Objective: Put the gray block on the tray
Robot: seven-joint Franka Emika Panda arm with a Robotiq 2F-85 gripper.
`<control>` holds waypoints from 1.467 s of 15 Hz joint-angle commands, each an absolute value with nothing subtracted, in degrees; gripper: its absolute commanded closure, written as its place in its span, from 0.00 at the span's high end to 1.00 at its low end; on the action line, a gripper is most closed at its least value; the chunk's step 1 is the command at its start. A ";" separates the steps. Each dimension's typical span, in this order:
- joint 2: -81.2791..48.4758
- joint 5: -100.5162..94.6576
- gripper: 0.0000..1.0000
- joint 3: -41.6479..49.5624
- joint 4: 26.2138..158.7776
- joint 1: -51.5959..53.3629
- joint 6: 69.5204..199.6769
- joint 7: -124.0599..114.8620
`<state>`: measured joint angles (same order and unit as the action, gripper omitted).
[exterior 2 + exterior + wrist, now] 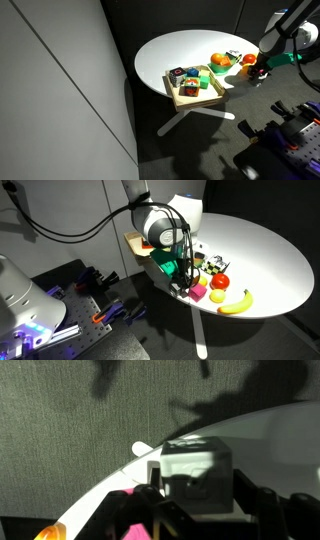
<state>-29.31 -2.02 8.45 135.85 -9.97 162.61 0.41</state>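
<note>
We start with the round white table (170, 45), and on it the shallow rectangular tan wooden tray (200, 100), which sits near one edge and already carries a few small coloured blocks (186, 84). The two-finger Robotiq gripper (262, 70) hangs over the rim of the table, a short way from the tray. In the wrist view the dark fingers (155, 482) stand on either side of the small plain gray block (195, 465), and we read them as still closing on it, at the table's rim with carpet showing beyond. We can pick the block out between the fingers in the first exterior view. We judge the grasp is not yet complete and the carry has yet to begin. Once the block is gripped, the next move calls for a short traverse to the tray, high enough to clear the clutter close by, such as the small pink cube (198, 295), then a descent onto a bare patch of tray floor before letting go. The block is a cube, so it has no long axis; it sits level, a flat face towards the wrist camera and its sides square to the fingers.
</note>
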 commanded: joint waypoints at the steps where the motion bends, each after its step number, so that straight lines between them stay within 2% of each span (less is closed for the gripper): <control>1: -29.58 -2.19 0.42 9.75 134.73 -8.16 161.90 -0.98; 2: -28.78 -2.03 0.34 9.86 135.06 -7.79 161.85 -1.42; 7: -25.24 -0.96 0.27 8.79 136.56 -7.09 162.44 -2.18; 22: -14.47 9.17 0.27 0.51 140.21 -7.15 162.64 -1.24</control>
